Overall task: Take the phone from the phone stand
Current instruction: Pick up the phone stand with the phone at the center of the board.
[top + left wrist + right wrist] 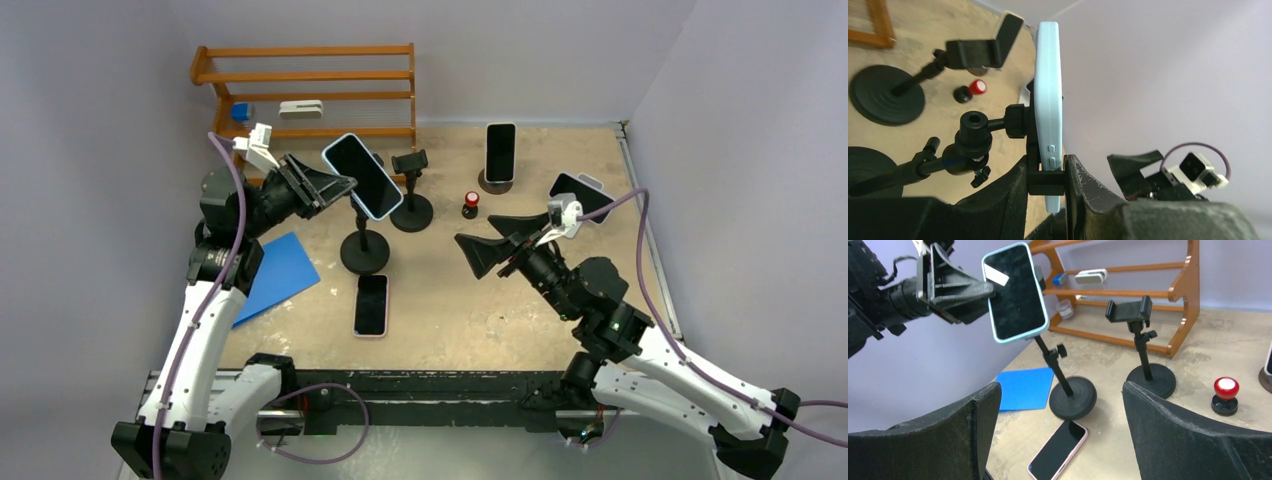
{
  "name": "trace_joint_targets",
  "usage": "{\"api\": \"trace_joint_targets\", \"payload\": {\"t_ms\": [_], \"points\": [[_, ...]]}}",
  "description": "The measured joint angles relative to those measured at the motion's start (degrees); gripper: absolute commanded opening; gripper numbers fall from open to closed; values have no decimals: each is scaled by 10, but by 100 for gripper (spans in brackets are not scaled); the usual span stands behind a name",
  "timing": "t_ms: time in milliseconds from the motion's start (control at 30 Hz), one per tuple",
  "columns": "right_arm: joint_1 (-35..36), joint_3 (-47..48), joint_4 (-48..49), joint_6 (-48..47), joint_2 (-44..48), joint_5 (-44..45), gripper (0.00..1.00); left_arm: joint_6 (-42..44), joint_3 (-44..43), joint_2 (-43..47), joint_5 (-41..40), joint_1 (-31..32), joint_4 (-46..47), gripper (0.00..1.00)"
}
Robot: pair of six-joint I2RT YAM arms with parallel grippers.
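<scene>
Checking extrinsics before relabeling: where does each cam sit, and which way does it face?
Top external: above and behind the robot, looking down at the table; both arms show, left gripper at the phone, right gripper open.
Left wrist: looks along its own fingers, edge-on at the phone.
Right wrist: faces left across the table; own fingers frame the bottom.
Shared: all three see the phone on its stand.

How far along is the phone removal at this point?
Done: the left claw is shut on the light-blue-cased phone. In hand: pulling it out, since the phone is not yet out of the phone stand. Left: lift it free and set it aside. The right claw hangs open, apart from both.
</scene>
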State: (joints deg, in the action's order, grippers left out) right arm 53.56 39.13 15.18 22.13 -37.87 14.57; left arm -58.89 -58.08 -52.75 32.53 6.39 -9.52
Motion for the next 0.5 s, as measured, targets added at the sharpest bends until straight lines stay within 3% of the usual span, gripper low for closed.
{"api": "trace_joint_targets", "payload": {"t_ms": [500], "points": [[0,50,-50,-33,42,46,92,-20,-1,-11,118,93,38,0]]}}
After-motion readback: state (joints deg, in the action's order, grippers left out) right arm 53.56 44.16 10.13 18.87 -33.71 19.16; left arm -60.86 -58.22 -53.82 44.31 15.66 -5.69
